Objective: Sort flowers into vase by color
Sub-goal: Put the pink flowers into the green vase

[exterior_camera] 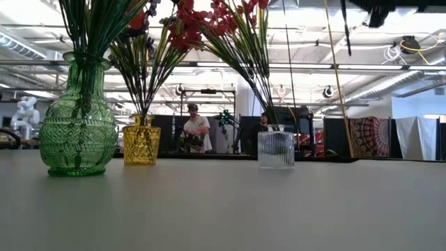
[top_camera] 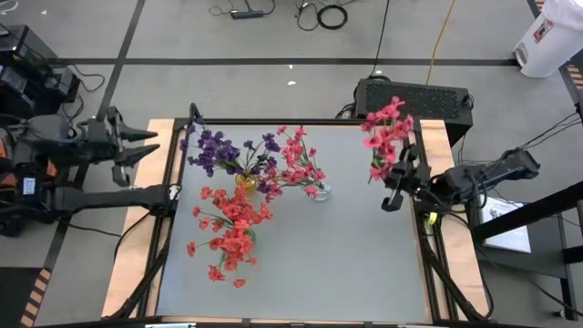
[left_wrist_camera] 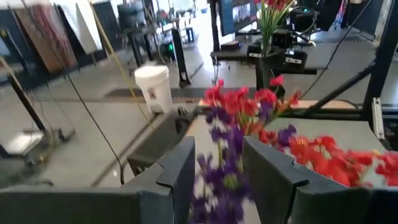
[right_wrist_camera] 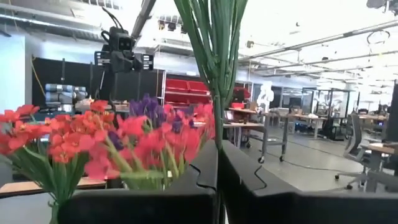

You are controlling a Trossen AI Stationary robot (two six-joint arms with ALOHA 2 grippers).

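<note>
High view: your right gripper (top_camera: 398,176) sits at the table's (top_camera: 364,264) right edge, clamped on a pink-red sprig (top_camera: 385,135); your left gripper (top_camera: 137,146) waits off the left edge, fingers apart, nothing in them; purple flowers (top_camera: 219,148) and red flowers (top_camera: 232,228) fill vases mid-table. Low view: green vase (exterior_camera: 77,122), yellow vase (exterior_camera: 141,143), clear vase (exterior_camera: 276,148) in a row, all holding stems. Right wrist view: green stems (right_wrist_camera: 214,37) pinched between closed fingers (right_wrist_camera: 186,186).
</note>
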